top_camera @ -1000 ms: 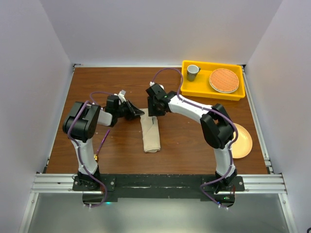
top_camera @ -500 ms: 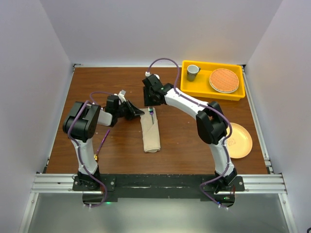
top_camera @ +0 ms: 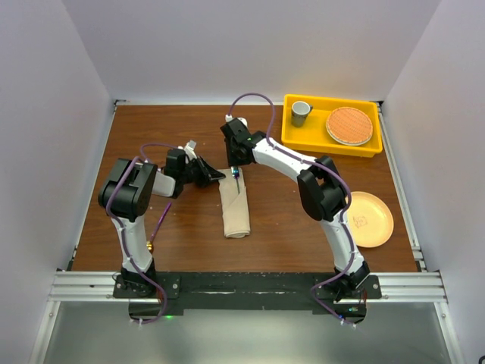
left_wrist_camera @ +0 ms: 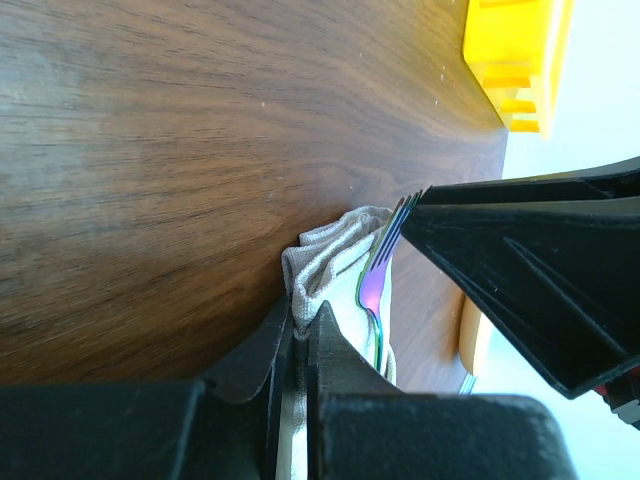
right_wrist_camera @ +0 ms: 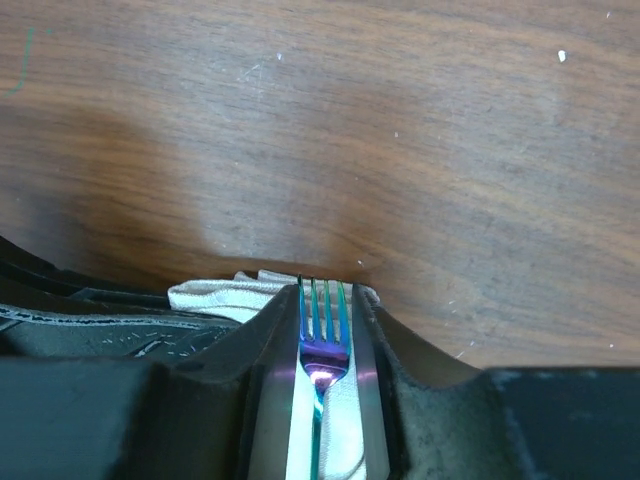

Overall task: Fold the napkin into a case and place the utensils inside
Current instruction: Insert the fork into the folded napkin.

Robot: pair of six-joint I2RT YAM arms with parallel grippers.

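Pinching an edge of the folded napkin (left_wrist_camera: 325, 255), the left hand (left_wrist_camera: 300, 322) is clamped tight, while the right hand (right_wrist_camera: 322, 296) is closing around the fork's head above the bench (right_wrist_camera: 400, 150).

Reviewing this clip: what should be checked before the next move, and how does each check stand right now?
1. Napkin folded: ok. The case lies as a long narrow pocket.
2. Mouth held: ok. The left end effector is shut on the case's edge by the opening.
3. Fork seated: not ok. The fork has its tines and neck sticking out of the mouth.
4. Grip on the fork: cannot tell. The right end effector straddles the tines, but whether it clamps them is unclear.
5. Spoon inside: cannot tell. No spoon shows in any view.
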